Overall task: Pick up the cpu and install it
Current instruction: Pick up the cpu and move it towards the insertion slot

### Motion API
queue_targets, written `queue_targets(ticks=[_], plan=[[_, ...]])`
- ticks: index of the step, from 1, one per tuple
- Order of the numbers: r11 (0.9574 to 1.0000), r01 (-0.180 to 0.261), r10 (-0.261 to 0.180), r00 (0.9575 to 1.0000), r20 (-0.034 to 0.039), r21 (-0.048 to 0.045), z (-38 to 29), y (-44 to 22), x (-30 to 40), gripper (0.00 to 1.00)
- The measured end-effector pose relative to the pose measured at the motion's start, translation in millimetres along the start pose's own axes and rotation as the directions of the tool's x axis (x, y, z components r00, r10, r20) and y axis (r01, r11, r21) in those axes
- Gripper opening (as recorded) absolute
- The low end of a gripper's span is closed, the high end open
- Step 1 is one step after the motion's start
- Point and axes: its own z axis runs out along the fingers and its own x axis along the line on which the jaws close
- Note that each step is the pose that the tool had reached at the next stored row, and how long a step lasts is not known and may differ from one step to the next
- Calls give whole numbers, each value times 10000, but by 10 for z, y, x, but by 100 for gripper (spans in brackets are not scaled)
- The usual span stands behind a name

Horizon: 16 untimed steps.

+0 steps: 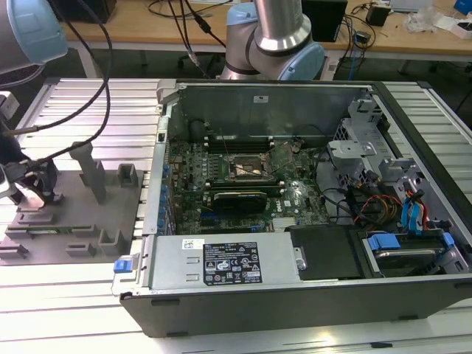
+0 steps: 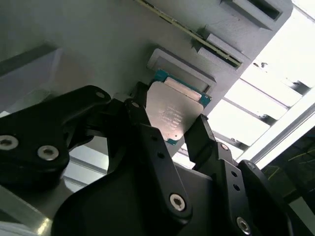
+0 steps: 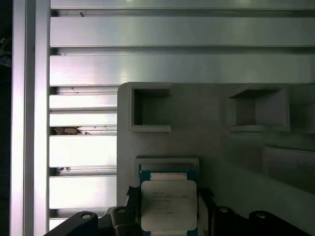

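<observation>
First wrist view: cpu (image 3: pixel 169 205) lies flat between the pincer (image 3: pixel 169 196) fingers, which grip its opposite edges. Exterior view: far-left, over the fixture (image 1: pixel 81 217).

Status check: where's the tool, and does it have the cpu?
Tool shut on the cpu, one finger each side. It sits at its pocket on the grey fixture plate, outside the computer case. Nothing in the way.

On the table (image 1: pixel 66 295), the fixture plate (image 1: pixel 74 214) is laid to the exterior view's left of the computer case (image 1: pixel 295 295); the cpu (image 3: pixel 169 204) is seated on that plate, at the gripper (image 1: pixel 35 193).
</observation>
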Motion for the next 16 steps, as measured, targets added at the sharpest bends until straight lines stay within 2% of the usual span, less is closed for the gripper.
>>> queue_targets(ticks=[7,10,16], plan=[[10000,0,0,10000,-1,1,-148,8,-4,55],[10000,0,0,10000,-1,1,-237,14,-7,55],[10000,-1,1,10000,0,0,-372,27,-10,55]])
